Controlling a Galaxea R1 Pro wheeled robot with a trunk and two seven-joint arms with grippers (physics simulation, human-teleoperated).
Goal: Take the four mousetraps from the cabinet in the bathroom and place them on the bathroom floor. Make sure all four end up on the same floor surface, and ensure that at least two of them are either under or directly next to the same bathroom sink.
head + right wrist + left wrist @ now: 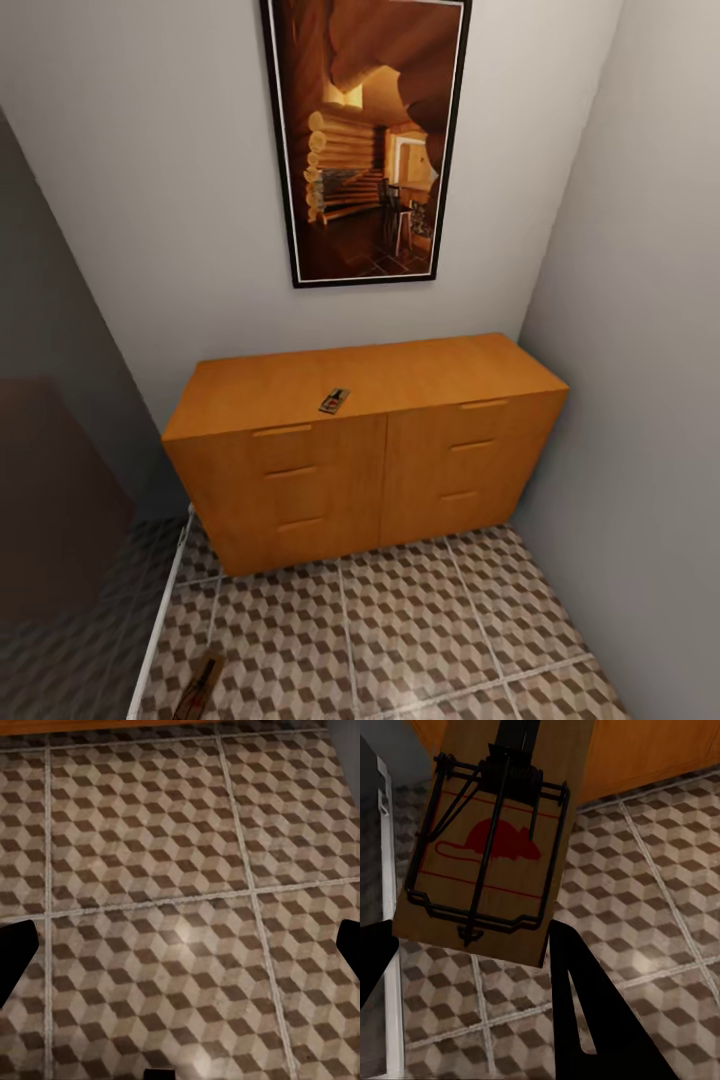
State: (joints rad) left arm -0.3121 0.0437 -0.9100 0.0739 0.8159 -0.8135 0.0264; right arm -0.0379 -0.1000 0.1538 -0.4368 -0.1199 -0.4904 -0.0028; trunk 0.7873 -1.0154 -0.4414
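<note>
The orange-brown cabinet (370, 470) stands against the back wall with all its drawers closed. One mousetrap (334, 401) lies flat on its top, near the front edge at the middle. A second mousetrap (487, 847), a brown board with a black wire frame and a red mouse mark, sits between the black fingers (585, 1012) of my left gripper (472, 975), which is shut on it above the bathroom floor (652, 892). That same trap (205, 685) shows low at the left in the head view. My right gripper (180, 952) is open and empty over the cube-patterned tiles (150, 847).
A framed picture (365, 140) hangs on the wall above the cabinet. A grey wall (640, 400) closes the right side next to the cabinet. At the left a white strip (160, 620) edges the tiles beside a dark panel (50, 500).
</note>
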